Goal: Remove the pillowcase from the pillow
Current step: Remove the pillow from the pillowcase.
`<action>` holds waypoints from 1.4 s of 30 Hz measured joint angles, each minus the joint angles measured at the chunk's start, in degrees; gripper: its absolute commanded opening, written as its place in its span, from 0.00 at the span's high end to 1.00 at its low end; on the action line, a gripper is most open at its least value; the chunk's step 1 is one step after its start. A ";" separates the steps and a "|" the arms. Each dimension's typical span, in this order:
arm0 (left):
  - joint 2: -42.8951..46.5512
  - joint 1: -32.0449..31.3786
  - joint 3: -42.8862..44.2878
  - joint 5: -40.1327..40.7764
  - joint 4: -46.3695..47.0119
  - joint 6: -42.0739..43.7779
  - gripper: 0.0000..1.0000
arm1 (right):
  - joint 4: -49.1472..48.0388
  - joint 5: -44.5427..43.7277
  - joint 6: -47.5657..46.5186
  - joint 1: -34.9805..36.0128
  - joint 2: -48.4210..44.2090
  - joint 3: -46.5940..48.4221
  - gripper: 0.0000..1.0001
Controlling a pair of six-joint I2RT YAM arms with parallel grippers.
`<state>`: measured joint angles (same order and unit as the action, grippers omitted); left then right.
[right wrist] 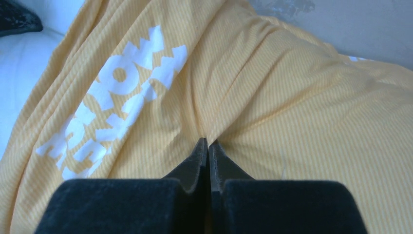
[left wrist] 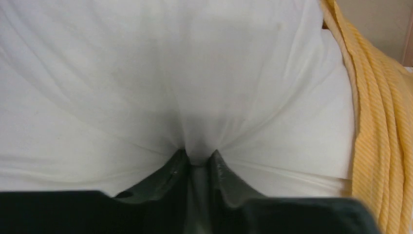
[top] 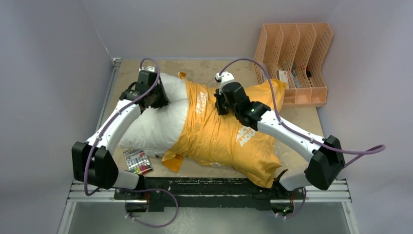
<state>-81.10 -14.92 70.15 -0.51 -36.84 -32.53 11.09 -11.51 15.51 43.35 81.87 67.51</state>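
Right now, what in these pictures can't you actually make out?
- Top view: right end of the pillow, hidden inside the pillowcase.
- Top view: items in the file rack, too small to name.
- Right wrist view: white lettering, partly lost in folds.

The right tool (right wrist: 208,142) has its two dark fingers (right wrist: 195,163) pressed tight together, pinching a ridge of the pillowcase (right wrist: 302,122). Creases in the orange-yellow striped cloth fan up from the tips. White block lettering (right wrist: 117,102) sprawls across the cloth to the left. The white pillow (right wrist: 24,73) shows at the far left edge, and the mottled counter (right wrist: 341,24) at top right.
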 measured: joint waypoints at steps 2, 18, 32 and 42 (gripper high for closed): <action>1.25 -0.11 -2.73 2.49 2.08 -1.14 1.00 | 0.33 -1.68 0.66 0.24 -0.35 0.00 1.00; 16.11 1.51 -14.62 4.22 9.42 -4.31 1.00 | 6.97 -7.63 6.84 -3.28 -9.07 -2.54 0.57; 32.59 0.24 -19.43 -0.74 8.00 5.64 1.00 | 16.13 6.67 1.44 -4.48 12.00 33.79 0.18; 33.16 0.26 -19.52 -3.28 5.92 7.15 1.00 | 21.51 26.64 -5.60 -4.66 30.73 38.23 0.23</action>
<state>-47.94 -14.66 50.63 -3.79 -30.92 -25.39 32.60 15.14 9.91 38.70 112.60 105.73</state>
